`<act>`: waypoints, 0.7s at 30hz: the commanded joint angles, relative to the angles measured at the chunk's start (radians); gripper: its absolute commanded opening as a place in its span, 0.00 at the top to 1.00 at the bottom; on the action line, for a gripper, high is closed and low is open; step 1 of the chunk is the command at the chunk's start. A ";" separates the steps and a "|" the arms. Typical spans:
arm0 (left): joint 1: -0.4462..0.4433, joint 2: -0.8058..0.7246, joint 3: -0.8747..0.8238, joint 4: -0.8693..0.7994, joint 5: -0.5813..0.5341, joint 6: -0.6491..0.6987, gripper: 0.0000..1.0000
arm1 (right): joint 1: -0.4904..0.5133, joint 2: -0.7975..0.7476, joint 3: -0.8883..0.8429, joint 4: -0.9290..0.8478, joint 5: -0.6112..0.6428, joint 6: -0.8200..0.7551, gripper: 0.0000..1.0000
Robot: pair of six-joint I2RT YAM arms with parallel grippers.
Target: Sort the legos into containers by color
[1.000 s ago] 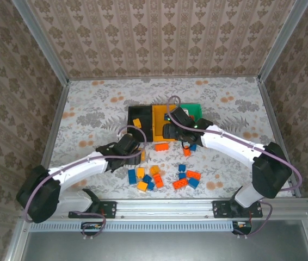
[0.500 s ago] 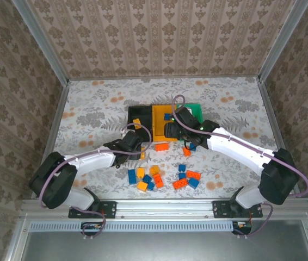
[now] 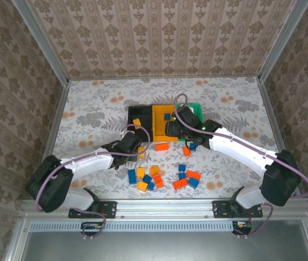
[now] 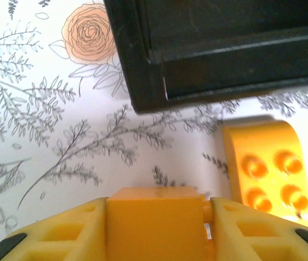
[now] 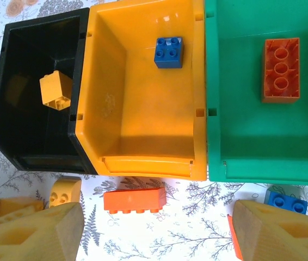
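Observation:
Three joined containers stand mid-table: a black bin [image 5: 12,147] with a yellow-orange lego [image 5: 56,91] inside, a yellow-orange bin [image 5: 143,163] with a blue lego [image 5: 168,52], and a green bin [image 5: 284,163] with a red-orange lego [image 5: 281,69]. My left gripper [image 4: 155,217] [image 3: 137,149] sits low on the table just in front of the black bin [image 4: 225,60], shut on a yellow-orange lego [image 4: 155,228]. A rounded yellow-orange lego [image 4: 265,168] lies right beside it. My right gripper [image 5: 156,228] [image 3: 171,130] hovers open over the bins' front edge, nothing between its fingers.
A red-orange lego [image 5: 134,200] lies in front of the yellow-orange bin and a blue one [image 5: 287,201] in front of the green bin. Several loose legos lie in two clusters [image 3: 148,179] [image 3: 188,178] near the table's front. Metal frame rails border the table.
My left gripper has closed its fingers onto the yellow-orange lego and edged slightly nearer the black bin. The right gripper has stayed open and almost still.

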 commanded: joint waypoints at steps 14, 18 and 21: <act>0.082 0.098 0.389 -0.082 0.001 0.086 0.57 | -0.042 -0.135 -0.116 -0.002 0.019 0.048 0.26; 0.124 0.272 0.511 -0.082 0.018 0.117 0.58 | -0.043 -0.171 -0.153 -0.027 0.019 0.052 0.26; 0.142 0.359 0.580 -0.096 0.023 0.127 0.55 | -0.045 -0.211 -0.190 -0.033 0.007 0.056 0.25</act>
